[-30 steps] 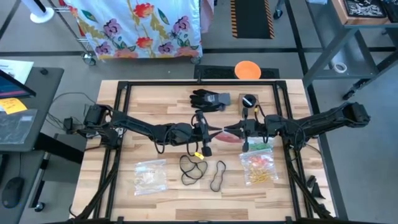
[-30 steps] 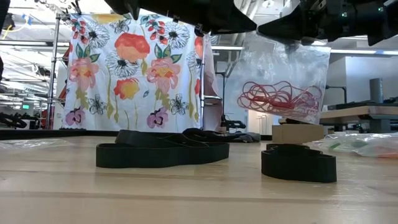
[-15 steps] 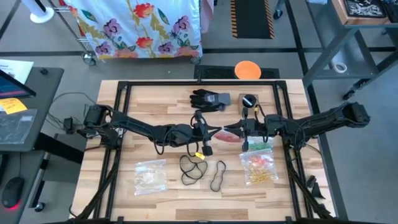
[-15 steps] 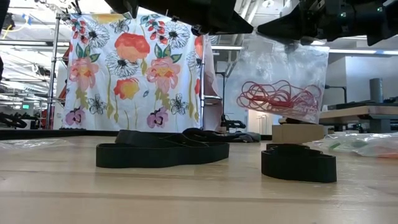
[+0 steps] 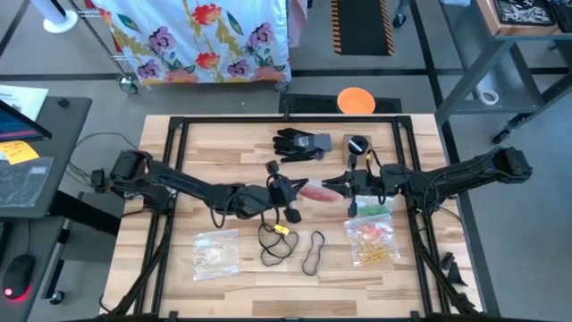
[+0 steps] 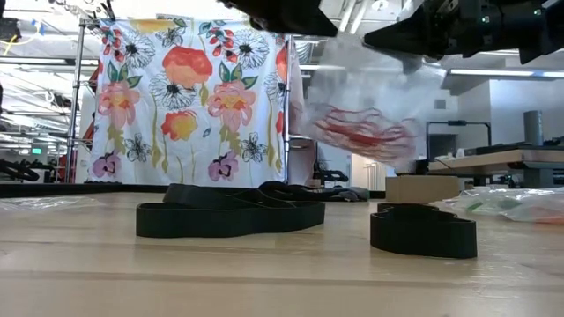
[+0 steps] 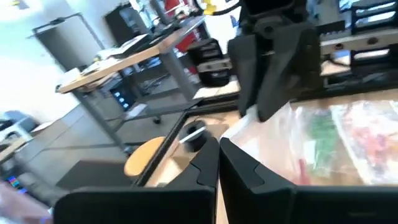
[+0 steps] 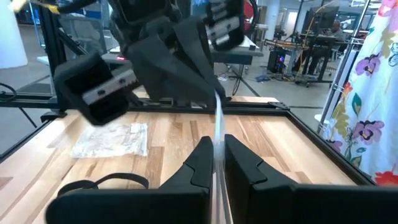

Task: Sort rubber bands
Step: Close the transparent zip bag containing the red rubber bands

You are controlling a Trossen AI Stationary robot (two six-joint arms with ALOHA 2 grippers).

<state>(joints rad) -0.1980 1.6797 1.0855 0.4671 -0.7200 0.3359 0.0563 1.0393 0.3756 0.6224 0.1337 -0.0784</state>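
2 black bands [image 6: 304, 218] lie nearest on the table. Above, both grippers, left [image 5: 295, 191] and right [image 5: 335, 187], pinch a clear bag [image 6: 370, 114] of red bands [image 6: 366, 132]; opposing pulls could tear it, spilling bands.

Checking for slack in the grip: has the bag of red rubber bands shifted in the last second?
Yes. In the low view the bag of red rubber bands swung left and tilted, away from the wooden block it hung above.

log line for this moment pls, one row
left gripper: shut on clear bag of red bands | right gripper: shut on same bag | bag: held above table between both arms | black bands: on table
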